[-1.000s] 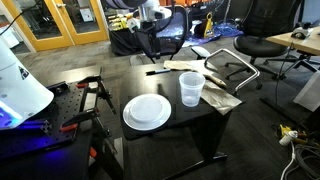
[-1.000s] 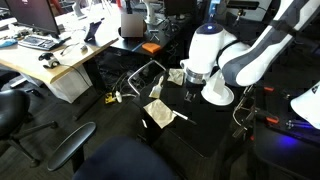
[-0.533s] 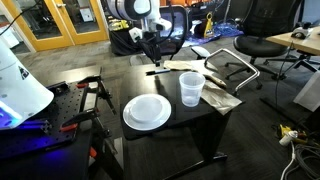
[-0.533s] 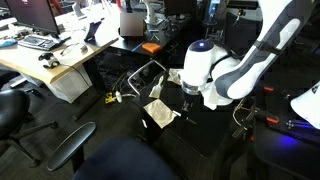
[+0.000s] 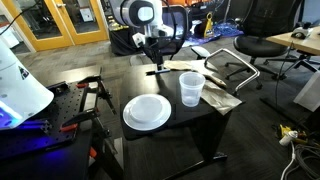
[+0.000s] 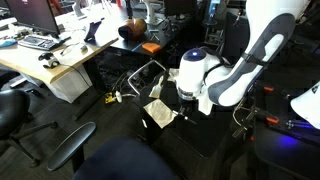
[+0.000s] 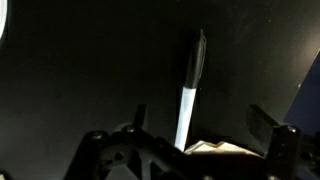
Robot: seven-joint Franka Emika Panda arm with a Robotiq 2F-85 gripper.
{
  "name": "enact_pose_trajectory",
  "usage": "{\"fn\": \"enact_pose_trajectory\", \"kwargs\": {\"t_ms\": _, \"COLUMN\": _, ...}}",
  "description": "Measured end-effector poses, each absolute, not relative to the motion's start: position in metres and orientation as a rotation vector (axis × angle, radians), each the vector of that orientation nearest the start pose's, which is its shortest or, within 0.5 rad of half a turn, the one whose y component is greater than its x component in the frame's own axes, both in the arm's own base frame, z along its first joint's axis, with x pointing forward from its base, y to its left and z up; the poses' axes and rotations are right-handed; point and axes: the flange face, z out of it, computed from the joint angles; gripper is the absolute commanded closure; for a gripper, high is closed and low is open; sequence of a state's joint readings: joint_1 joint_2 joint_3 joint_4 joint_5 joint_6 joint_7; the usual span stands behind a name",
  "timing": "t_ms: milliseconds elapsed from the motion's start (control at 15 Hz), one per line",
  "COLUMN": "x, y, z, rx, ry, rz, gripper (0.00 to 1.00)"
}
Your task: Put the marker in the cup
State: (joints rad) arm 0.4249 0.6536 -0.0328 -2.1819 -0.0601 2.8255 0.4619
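The marker (image 5: pixel 158 71), a thin dark stick, lies at the far side of the black table (image 5: pixel 190 120). In the wrist view the marker (image 7: pixel 190 85) shows a dark cap and a pale barrel. My gripper (image 5: pixel 155 62) is open and hangs just above it. In the wrist view my gripper (image 7: pixel 200 125) has the marker between its fingers (image 7: pixel 137 115), nearer one of them, not touched. The clear cup (image 5: pixel 191 89) stands upright near the table's middle, to the side of the white plate (image 5: pixel 147 111). The arm hides the cup in an exterior view (image 6: pixel 200 85).
A flat tan creased sheet (image 5: pixel 185 66) lies beside the marker and shows under the gripper (image 7: pixel 225 147). A crumpled cloth (image 5: pixel 222 97) lies at the table's edge (image 6: pixel 160 113). Office chairs (image 5: pixel 250 45) and desks (image 6: pixel 60 65) surround the table.
The arm has come down over the far side of the table until the open gripper hangs just above the marker. The marker, cup and plate have not moved.
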Motion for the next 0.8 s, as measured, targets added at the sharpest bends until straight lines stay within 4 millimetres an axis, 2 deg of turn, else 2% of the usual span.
{"fn": "enact_pose_trajectory", "kwargs": {"t_ms": 267, "x": 0.506, "y": 0.201, "z": 0.079, "rx": -3.182, "ry": 0.062, "rz": -0.016, "gripper": 0.0}}
{"fn": "enact_pose_trajectory", "kwargs": {"t_ms": 333, "x": 0.507, "y": 0.2, "z": 0.078, "rx": -3.181, "ry": 0.076, "rz": -0.015, "gripper": 0.25}}
{"fn": "enact_pose_trajectory", "kwargs": {"t_ms": 400, "x": 0.508, "y": 0.199, "z": 0.076, "rx": -3.179, "ry": 0.089, "rz": -0.014, "gripper": 0.26}}
{"fn": "enact_pose_trajectory", "kwargs": {"t_ms": 800, "x": 0.511, "y": 0.196, "z": 0.067, "rx": -3.178, "ry": 0.126, "rz": 0.0, "gripper": 0.73}}
